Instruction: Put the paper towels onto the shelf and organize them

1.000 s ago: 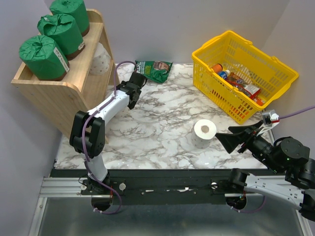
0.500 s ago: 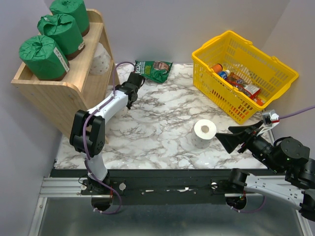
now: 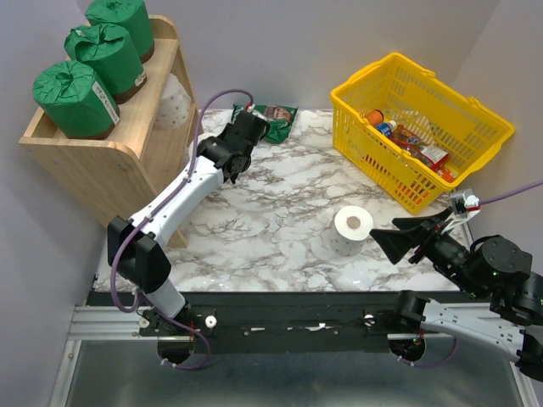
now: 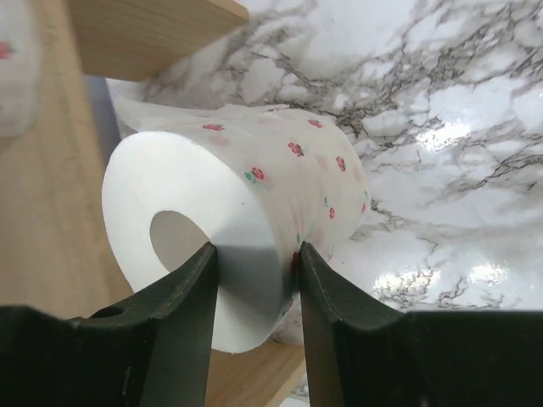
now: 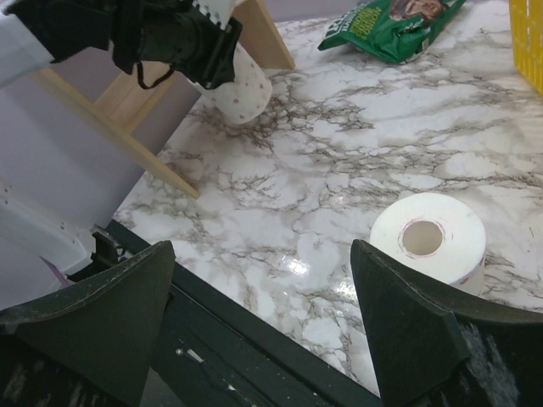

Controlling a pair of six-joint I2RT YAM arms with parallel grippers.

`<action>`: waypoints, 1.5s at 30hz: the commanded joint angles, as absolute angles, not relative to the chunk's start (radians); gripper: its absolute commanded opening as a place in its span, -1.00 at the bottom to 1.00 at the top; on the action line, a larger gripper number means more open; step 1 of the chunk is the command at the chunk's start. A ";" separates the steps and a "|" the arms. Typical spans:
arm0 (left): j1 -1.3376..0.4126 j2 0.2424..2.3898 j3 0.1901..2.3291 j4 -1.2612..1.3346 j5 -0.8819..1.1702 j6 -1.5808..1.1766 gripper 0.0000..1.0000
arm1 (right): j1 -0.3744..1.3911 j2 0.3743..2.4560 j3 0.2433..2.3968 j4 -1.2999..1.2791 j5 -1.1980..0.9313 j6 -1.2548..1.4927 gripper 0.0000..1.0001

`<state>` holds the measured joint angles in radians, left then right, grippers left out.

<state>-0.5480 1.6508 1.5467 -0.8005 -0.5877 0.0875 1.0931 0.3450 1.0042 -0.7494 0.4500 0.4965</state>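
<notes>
My left gripper (image 4: 254, 264) is shut on a white paper towel roll (image 4: 254, 186) with small red flowers, pinching its wall between the hollow core and the outside. It holds the roll beside the shelf (image 3: 110, 161), well above the marble, as the right wrist view shows the roll (image 5: 242, 89). Three green-wrapped rolls (image 3: 76, 97) stand in the shelf's top tray, and a white roll (image 3: 174, 102) sits on the lower tier. Another white roll (image 3: 352, 227) stands upright on the table. My right gripper (image 5: 263, 280) is open just right of that roll (image 5: 428, 237).
A yellow basket (image 3: 488, 136) with bottles and packets stands at the back right. A flat green snack bag (image 3: 276, 120) lies at the back middle, close to my left gripper (image 3: 231, 157). The shelf's wooden leg (image 5: 136, 144) reaches the table's left edge.
The left jaws have closed on the flowered roll. The left arm has stretched out and lifted, carrying the gripper slightly back and right. The right arm has not moved.
</notes>
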 commanded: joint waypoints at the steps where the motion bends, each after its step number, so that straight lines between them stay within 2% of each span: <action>1: -0.595 1.569 1.667 -0.896 -0.724 0.089 -0.18 | 1.092 0.351 0.988 -0.733 0.430 0.511 0.86; 8: -0.609 1.540 1.770 -0.876 -0.764 0.164 -0.17 | 1.092 0.348 0.988 -0.735 0.414 0.522 0.86; 12: -0.604 1.565 1.798 -0.766 -0.772 0.288 -0.15 | 1.092 0.347 0.989 -0.738 0.407 0.529 0.86; 19: -0.508 1.680 1.954 -0.726 -0.767 0.362 -0.13 | 1.091 0.348 1.000 -0.752 0.393 0.537 0.86; 25: -0.440 1.733 2.005 -0.684 -0.735 0.399 -0.14 | 1.091 0.347 1.005 -0.750 0.405 0.532 0.86; 38: -0.400 1.749 1.976 -0.663 -0.776 0.428 -0.14 | 1.092 0.374 1.023 -0.742 0.416 0.509 0.86; 45: -0.462 1.701 1.980 -0.788 -0.761 0.379 -0.14 | 1.092 0.379 1.011 -0.730 0.407 0.512 0.86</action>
